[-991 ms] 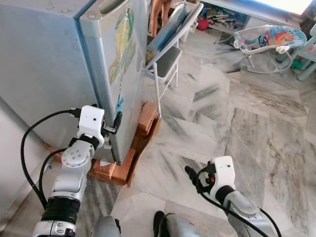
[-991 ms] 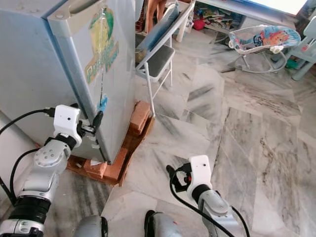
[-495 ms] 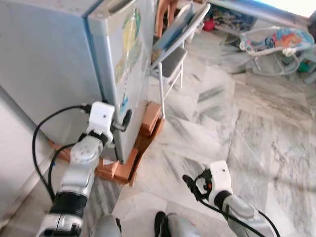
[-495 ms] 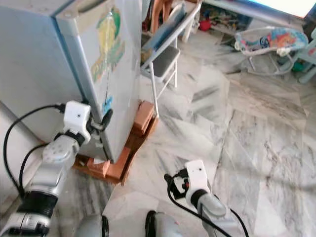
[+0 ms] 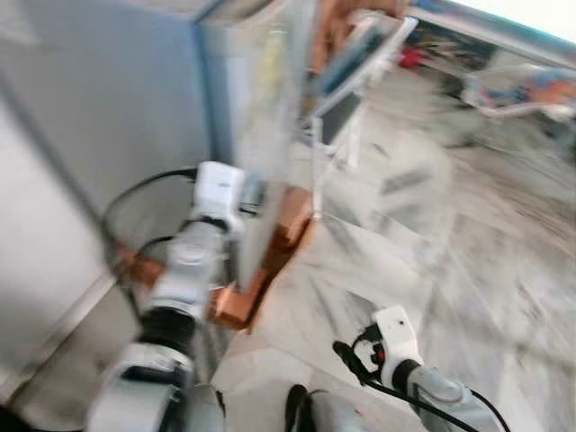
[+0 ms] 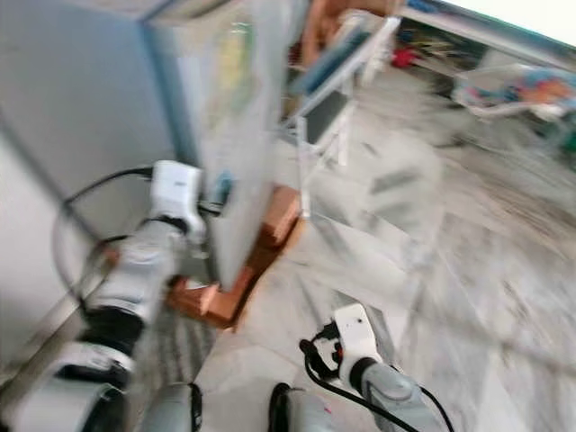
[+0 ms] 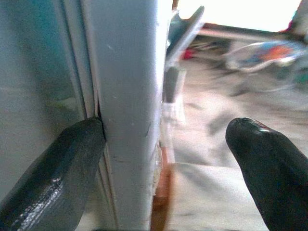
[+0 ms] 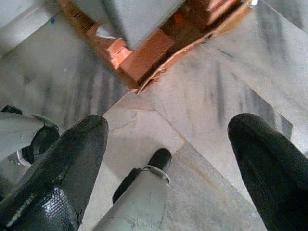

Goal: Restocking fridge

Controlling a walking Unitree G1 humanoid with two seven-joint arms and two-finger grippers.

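Standing on a low base of orange-red bricks [image 5: 270,261], the pale grey metal fridge [image 5: 153,108] rises at the robot's left, its side panel plain and its door [image 7: 129,96] carrying a yellow-and-green sticker that the blur leaves unreadable. The head views are smeared by motion. The left gripper [image 7: 166,159] is raised to the door's edge with its fingers spread apart: one black finger [image 7: 57,173] lies against the seam between the door and the fridge body, while the other hangs free in front of the door, so the door's edge stands between them. The right gripper [image 8: 168,168] hangs low over the grey-veined marble floor [image 5: 432,252], its two fingers wide apart and holding nothing; below it the robot's own foot shows on the tiles. Beyond the fridge stands a white-framed folding chair [image 6: 324,108], and farther off a colourful baby bouncer [image 5: 526,90], blurred.
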